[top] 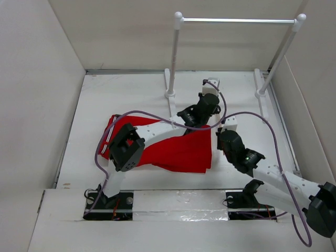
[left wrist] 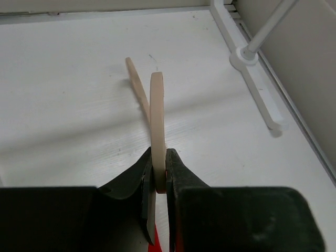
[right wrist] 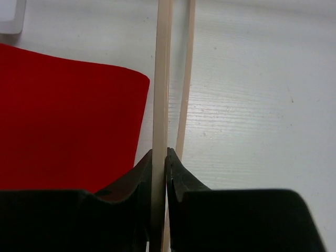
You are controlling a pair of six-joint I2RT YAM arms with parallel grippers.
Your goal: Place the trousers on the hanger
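The hanger (right wrist: 161, 79) is pinched by both claws at once and hangs clear of the table (left wrist: 79, 105). That looks like a two-point hold to keep the thin frame from twisting while it is lined up with the cloth.

The right claw (right wrist: 159, 155) is clenched on one beige bar. The bar runs straight ahead from its fingertips, edge-on to the wrist camera. A thinner second limb lies just to the right of the clamped one and runs nearly parallel.

The left claw (left wrist: 159, 157) is also clamped on the hanger. From its tips the bar rises ahead in a gentle curve, and another limb bends off ahead and to the left. The long axis therefore points away from each claw, toward the far end of the table. I cannot tell where the hook sits.

The trousers (right wrist: 68, 121) lie flat on the table to the left of the right claw. Their rounded edge is close beside the gripped bar and appears to lie below it. No cloth passes through or over the frame, so I judge the hanging step has not begun.

In the overhead view the red cloth spreads leftward under the left arm. The rail stand (left wrist: 244, 55) is ahead and to the right of the left claw, well apart from the hanger.
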